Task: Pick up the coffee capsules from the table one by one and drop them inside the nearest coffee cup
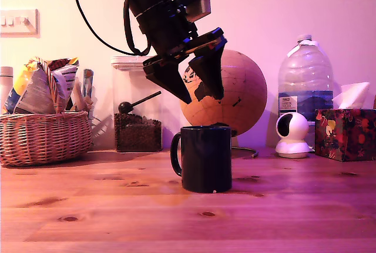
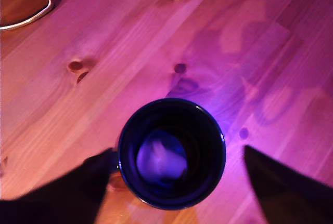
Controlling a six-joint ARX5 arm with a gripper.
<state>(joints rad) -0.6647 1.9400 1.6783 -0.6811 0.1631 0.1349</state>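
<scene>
The dark glossy coffee cup stands upright on the pine table, handle toward the exterior view's left. My gripper hangs above its mouth, open, with nothing between its black fingers. In the wrist view I look straight down into the coffee cup; a pale coffee capsule lies at its bottom. My gripper straddles the cup there, one fingertip on each side of it. No capsule shows on the table.
Behind the cup stand a cork globe, a clear canister of coffee beans and a wicker basket at the exterior view's left. A water bottle, white camera and tissue box sit at the right.
</scene>
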